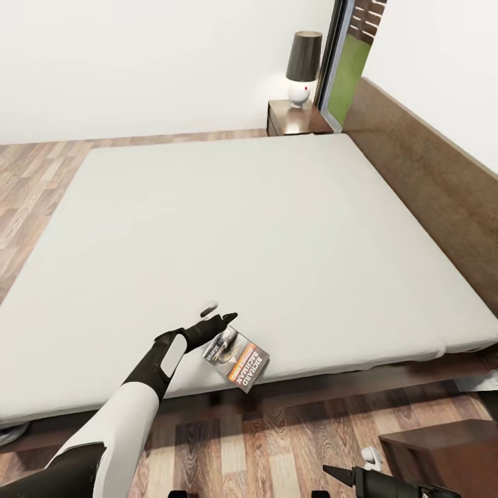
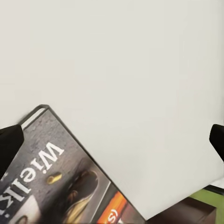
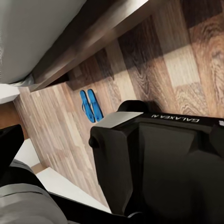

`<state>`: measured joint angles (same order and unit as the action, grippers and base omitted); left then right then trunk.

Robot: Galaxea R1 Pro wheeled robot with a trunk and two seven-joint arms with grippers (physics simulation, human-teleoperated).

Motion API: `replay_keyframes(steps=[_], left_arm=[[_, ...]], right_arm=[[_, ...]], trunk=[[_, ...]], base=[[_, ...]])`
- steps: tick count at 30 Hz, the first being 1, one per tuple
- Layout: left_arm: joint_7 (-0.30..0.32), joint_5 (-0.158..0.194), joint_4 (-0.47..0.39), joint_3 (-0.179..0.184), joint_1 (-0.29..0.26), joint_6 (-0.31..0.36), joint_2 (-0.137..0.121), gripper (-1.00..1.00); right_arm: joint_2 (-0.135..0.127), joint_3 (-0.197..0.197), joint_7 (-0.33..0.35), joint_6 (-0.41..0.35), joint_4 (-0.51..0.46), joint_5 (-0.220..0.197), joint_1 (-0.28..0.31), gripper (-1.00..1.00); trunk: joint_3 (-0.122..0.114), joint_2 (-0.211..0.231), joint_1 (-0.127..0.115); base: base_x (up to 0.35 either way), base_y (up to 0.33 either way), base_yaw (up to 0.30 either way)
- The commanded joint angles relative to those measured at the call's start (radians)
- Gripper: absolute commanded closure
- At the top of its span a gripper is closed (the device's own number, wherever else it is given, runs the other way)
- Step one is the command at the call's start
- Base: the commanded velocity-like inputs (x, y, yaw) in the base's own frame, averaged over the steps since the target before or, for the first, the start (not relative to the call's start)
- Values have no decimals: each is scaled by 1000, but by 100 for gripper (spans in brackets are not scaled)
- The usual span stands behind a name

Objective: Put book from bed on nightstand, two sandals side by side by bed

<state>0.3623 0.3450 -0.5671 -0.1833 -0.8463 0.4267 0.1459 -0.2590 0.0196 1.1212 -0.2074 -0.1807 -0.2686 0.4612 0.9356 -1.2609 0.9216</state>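
The book [image 1: 237,360] sits at the near edge of the bed [image 1: 228,228], its lower corner hanging past the mattress over the dark frame, cover up with the orange band and white lettering readable. It looks flat on the mattress, which suits a book not yet being lifted. The left gripper [image 1: 216,315] reaches in from the floor side and meets the book's upper end. In the left wrist view the book [image 2: 56,172] fills the lower corner between two dark fingertips [image 2: 10,144] that stand wide apart, one at each side of the picture. They do not pinch the book yet. Taking it from the overhanging edge makes sense, since a thin paperback flat on a mattress gives the fingers nothing to get under.

The nightstand [image 1: 296,119] stands at the far corner by the headboard, a lamp [image 1: 303,67] on top, well apart from the book. Another dark wooden cabinet [image 1: 446,446] shows beside the robot's right, much nearer.

The right gripper [image 1: 346,475] hangs low over the plank floor; its state I cannot tell. In the right wrist view the sandals [image 3: 91,105] lie side by side on the floor near the bed frame, so that part looks done.
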Motion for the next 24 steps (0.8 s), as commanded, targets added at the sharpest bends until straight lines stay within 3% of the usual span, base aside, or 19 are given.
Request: replay_keyframes(steps=[1,15,24], left_arm=[[3,5,0,-7,0,9,1,-100],[3,5,0,-7,0,9,0,-100],[3,5,0,-7,0,9,1,-100]], right_arm=[[0,2,3,-10,0,-3,0,-100],[0,2,5,-10,0,-3,-1,-100],[0,2,9,96,0,-3,-1,-100]], trunk=[[-3,7,-4],[-47,105,-58],[-75,168,-92]], base=[[0,0,0],[0,0,0],[0,0,0]])
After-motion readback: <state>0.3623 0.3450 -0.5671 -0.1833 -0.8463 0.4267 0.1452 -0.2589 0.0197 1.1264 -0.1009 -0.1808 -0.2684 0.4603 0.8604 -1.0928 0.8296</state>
